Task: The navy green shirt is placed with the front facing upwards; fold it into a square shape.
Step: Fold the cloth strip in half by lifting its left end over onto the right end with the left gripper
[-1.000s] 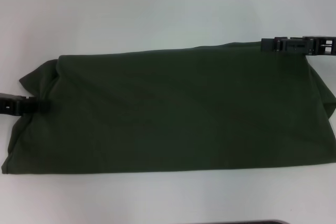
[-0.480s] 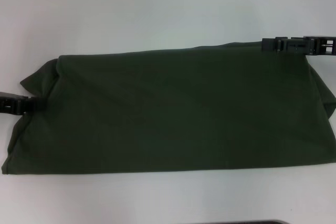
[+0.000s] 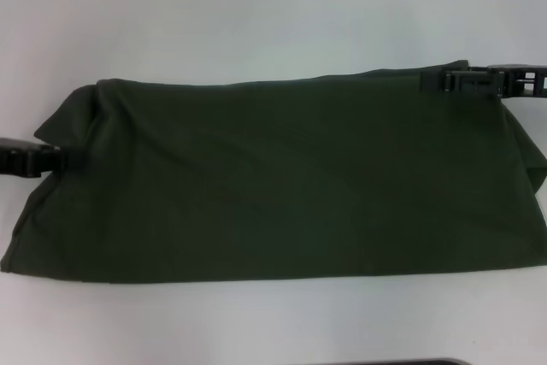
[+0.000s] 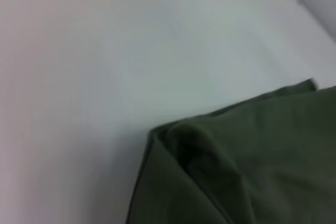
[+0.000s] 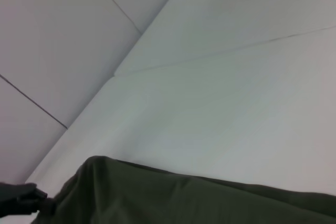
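Head view: left hand [image 3: 58,158] pinches the shirt [image 3: 282,181], edge raised since

shirt [image 3: 282,181] on table [image 3: 256,6] | left pincer [image 3: 64,160] – left edge | right pincer [image 3: 432,81] – far-right corner

No lettering, label, brand, number or sign is showing legibly anywhere, since the folded navy green shirt [image 3: 282,181] filling the middle of the head view is presenting only plain dark green cloth.
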Tool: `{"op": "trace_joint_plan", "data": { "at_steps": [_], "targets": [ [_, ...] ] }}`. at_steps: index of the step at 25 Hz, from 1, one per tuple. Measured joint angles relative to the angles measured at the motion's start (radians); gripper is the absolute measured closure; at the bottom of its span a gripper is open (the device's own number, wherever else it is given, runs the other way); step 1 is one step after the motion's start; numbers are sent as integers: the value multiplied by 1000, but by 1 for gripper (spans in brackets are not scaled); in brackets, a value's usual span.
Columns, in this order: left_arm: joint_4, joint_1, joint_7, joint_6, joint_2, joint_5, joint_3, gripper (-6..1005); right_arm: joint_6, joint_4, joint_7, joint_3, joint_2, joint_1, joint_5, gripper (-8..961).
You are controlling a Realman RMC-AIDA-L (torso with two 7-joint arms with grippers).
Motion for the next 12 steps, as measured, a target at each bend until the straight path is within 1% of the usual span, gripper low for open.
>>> {"op": "trace_joint_plan", "data": {
  "at_steps": [4, 6, 7, 8, 12],
  "targets": [
    [22, -1, -7, 39, -2, -27, -11, 965, 1, 2, -8, -10, 2, -1, -1, 66],
    [24, -5, -10, 70, -2, -44, -20, 964, 0, 3, -18, -17, 8, -1, -1, 67],
    [26, -7, -11, 84, -2, -54, -24, 964, -2, 4, -26, -25, 18, -2, -1, 67],
    [29, -8, -12, 101, -2, -67, -27, 963, -2, 4, -26, -25, 18, -2, -1, 67],
    [55, -9, -33, 157, -6, -116, -33, 961, 0, 4, -51, -56, 37, 1, -1, 68]
  ]
}}
